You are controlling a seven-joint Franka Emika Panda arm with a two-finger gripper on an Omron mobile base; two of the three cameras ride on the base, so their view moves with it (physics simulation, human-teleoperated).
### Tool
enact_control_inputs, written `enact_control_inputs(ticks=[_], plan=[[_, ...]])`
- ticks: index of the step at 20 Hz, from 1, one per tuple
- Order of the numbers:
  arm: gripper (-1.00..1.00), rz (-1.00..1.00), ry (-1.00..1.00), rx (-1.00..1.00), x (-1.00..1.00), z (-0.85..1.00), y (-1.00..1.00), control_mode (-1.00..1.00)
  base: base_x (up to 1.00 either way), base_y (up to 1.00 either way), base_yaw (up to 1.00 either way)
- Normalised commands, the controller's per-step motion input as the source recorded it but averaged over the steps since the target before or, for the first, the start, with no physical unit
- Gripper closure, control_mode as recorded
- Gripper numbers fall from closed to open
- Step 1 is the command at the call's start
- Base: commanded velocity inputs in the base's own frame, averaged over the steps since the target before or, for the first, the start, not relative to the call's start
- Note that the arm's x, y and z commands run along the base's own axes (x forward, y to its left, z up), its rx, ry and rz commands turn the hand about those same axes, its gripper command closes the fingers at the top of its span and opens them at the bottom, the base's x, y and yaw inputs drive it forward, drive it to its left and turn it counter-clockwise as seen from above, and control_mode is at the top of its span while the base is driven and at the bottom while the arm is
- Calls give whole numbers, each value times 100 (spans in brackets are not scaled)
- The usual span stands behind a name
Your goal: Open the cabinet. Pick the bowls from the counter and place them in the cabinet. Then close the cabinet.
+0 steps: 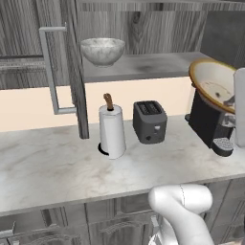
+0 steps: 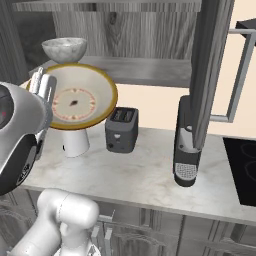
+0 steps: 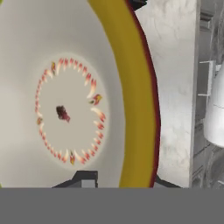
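The cabinet (image 1: 143,67) stands open, its left door (image 1: 74,72) swung out toward me. The speckled grey-white bowl (image 1: 102,50) sits upright on the left of the cabinet shelf (image 2: 145,70). The tan bowl (image 1: 215,86) with a brown rim hangs tilted in the air at the right, above the counter (image 1: 57,167) and level with the shelf. My gripper (image 1: 231,101) is shut on its rim. In the hand view the tan bowl (image 3: 65,109) faces the camera, its rim between the fingertips of my gripper (image 3: 124,180).
On the counter stand a paper towel roll (image 1: 112,131), a dark toaster (image 1: 150,122) and a black coffee machine (image 1: 210,124) below the held bowl. The right cabinet door (image 2: 210,65) hangs open over the coffee machine. A black stovetop (image 2: 242,170) lies at the far right.
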Motion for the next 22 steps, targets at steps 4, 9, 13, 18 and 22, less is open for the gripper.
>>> enact_control_inputs(ticks=[4,9,13,18,22], plan=[[100,0,-13,-6,31,0,6,-100,0,0,0],[100,0,-4,-4,46,0,6,-100,0,0,0],[100,0,0,-1,47,0,0,-100,0,0,0],[100,0,-1,0,61,0,0,-100,0,0,0],[100,1,-3,0,71,0,0,-100,0,0,0]])
